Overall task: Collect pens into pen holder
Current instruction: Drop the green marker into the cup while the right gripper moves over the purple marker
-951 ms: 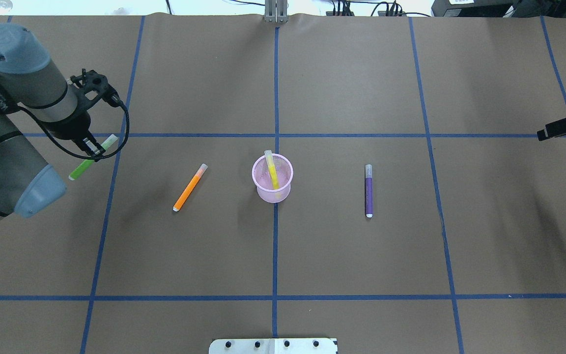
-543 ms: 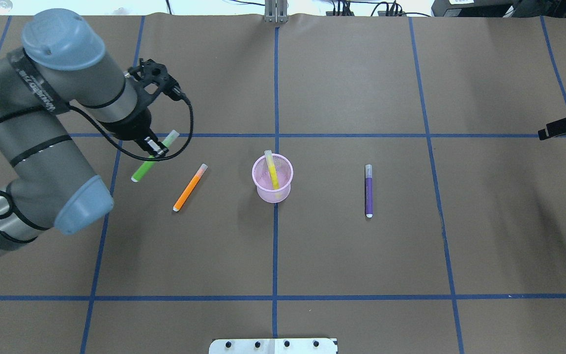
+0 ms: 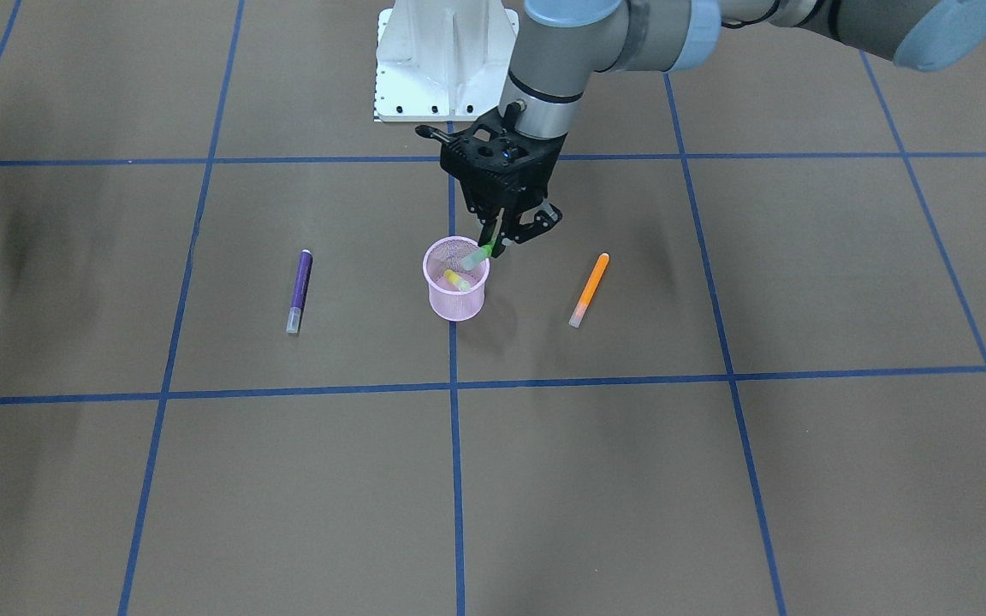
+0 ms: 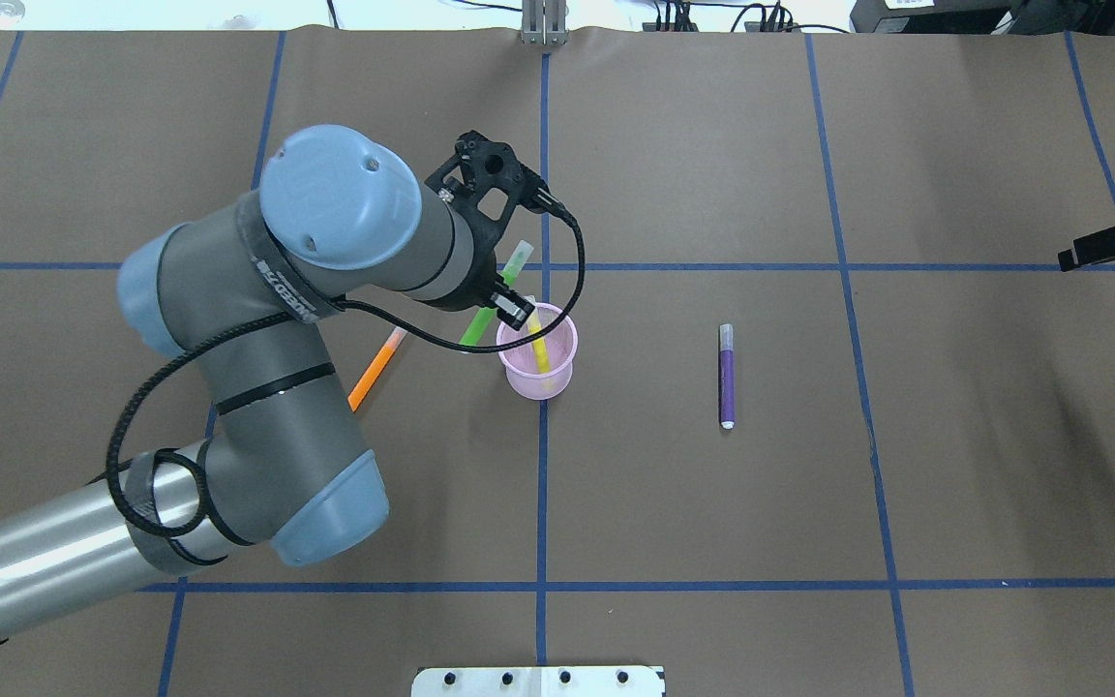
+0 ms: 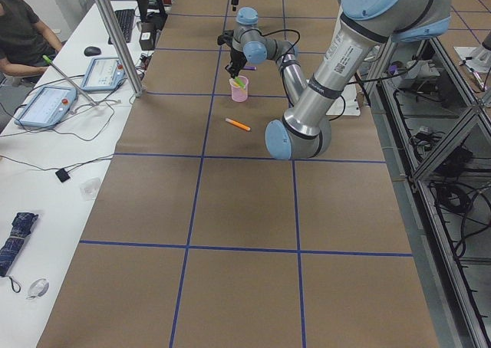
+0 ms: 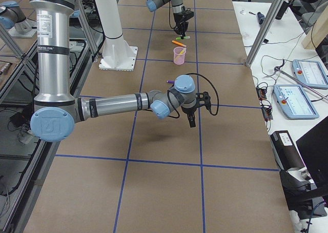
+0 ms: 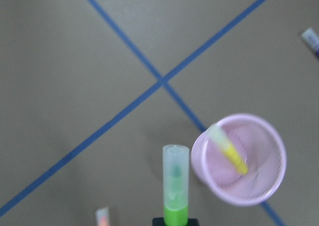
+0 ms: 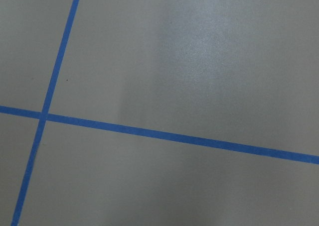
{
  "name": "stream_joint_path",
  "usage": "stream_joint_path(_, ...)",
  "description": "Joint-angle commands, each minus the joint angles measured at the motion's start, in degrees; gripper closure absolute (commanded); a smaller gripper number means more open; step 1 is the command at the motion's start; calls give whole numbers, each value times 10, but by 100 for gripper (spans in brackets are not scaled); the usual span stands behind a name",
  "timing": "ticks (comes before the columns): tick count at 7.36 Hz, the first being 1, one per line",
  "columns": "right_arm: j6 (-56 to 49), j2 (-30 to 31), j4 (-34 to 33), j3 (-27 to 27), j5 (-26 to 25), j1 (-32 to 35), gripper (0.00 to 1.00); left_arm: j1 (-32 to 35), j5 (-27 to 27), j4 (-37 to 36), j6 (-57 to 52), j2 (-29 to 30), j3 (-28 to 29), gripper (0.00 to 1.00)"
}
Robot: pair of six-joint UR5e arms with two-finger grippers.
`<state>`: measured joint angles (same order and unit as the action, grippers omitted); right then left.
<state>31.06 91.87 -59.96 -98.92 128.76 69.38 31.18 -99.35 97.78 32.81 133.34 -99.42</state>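
The left gripper (image 4: 502, 308) has swung to the pen holder (image 4: 530, 387), clamping the green pen (image 4: 511, 266) diagonally, cap forward-right.

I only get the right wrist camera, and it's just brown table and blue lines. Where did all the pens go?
Observer: The left gripper holds the green pen tilted in the air close to the cup, not in it.
Operator: Is anything in the cup?
Observer: Yes, the yellow pen leans inside it.
Operator: What about the others?
Observer: The orange pen and the purple pen lie flat on the table, one on each side of the cup.
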Motion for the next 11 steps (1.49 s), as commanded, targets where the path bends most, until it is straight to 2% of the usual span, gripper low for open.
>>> stream_joint_path(1,4,-3,0,0,-1,0,0,-31,50,31,20,46,54,100)
stream_joint_path(2,4,-4,-1,0,-2,0,0,-32,50,33,20,46,56,100)
stream_joint_path(3,4,-4,-1,0,-2,0,0,-35,52,49,20,44,59,94)
stream_joint_path(4,5,-5,-1,0,-3,0,0,-36,75,53,20,44,61,63)
stream_joint_path(6,6,-9,-1,3,-3,0,0,-30,79,53,17,42,61,44)
stream_joint_path(7,39,-24,-1,6,-3,-2,0,-20,77,53,14,20,46,41)
stream_joint_path(8,107,-53,0,9,-5,-38,0,-3,69,51,12,-15,13,41)
stream_joint_path(9,197,-85,0,7,-28,-75,0,25,34,46,11,-77,-31,41)
stream_joint_path(11,365,-128,-2,-18,-109,-190,0,112,-98,46,10,-172,-67,41)
